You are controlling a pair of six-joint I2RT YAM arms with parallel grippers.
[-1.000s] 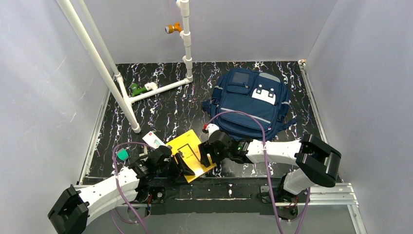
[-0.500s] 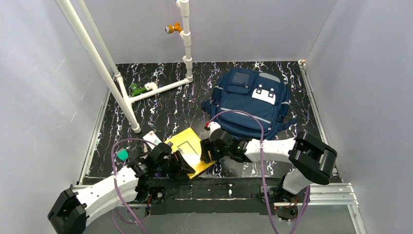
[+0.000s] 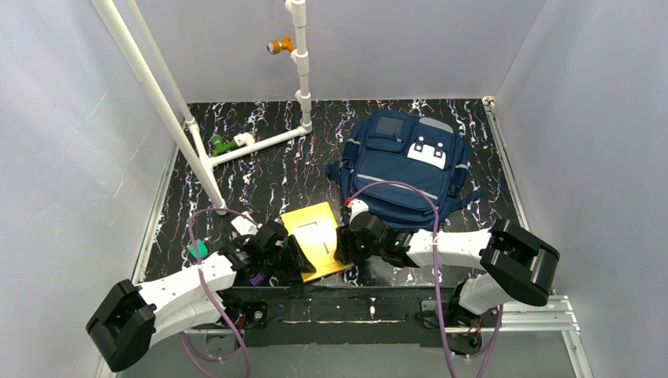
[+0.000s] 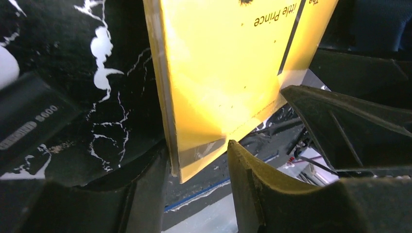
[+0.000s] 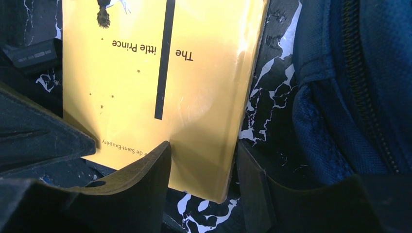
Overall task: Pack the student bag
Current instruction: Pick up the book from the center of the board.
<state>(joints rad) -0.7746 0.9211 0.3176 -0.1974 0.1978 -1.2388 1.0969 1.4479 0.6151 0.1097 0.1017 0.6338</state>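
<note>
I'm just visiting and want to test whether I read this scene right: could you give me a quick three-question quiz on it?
1. True or false: the yellow book is already inside the student bag.
2. What lies between both sets of jaws? A) corners of the yellow book B) a red mug C) a pair of scissors
3. Fill in the last word of the title printed on the book's cover: "The Little ____".

Key: 1 false, the book lies outside the bag; 2 A; 3 Prince.
</note>
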